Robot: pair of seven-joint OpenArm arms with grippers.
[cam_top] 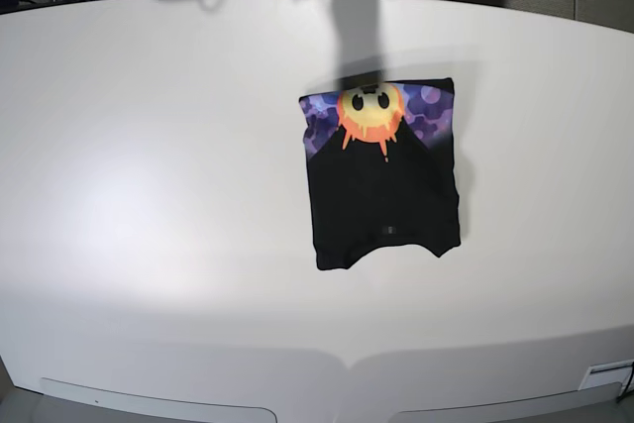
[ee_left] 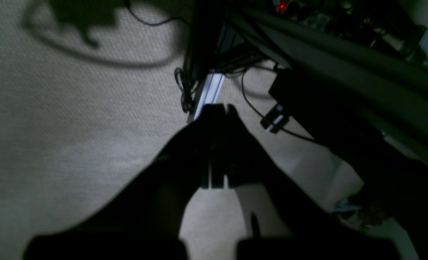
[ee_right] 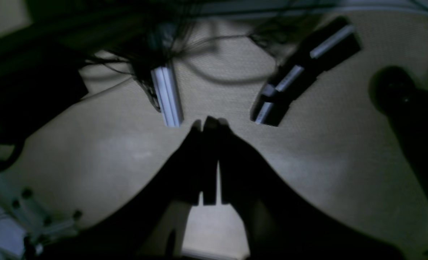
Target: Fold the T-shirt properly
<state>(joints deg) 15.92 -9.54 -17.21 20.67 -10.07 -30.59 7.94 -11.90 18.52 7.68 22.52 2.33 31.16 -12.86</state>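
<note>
T-shirt [cam_top: 381, 195] folded on table [cam_top: 149, 195]; smiley print, no legible writing.

One T-shirt [cam_top: 381, 185] on the table [cam_top: 149, 175], and that's the only garment out there, a single folded bundle with one smiley face [cam_top: 370, 112] showing on its print. One table, one white surface, nothing else lying on it. Down at the wrist cameras: one left gripper [ee_left: 215, 108], two fingers pressed together, and one right gripper [ee_right: 208, 124], again two fingers closed up tight. So two grippers in all. Under the left wrist there's one pale aluminium rail [ee_left: 208, 94] and one black box [ee_left: 276, 119] on the carpet. Under the right wrist, one pale rail [ee_right: 167, 95] and one long black box [ee_right: 304, 68].
</note>
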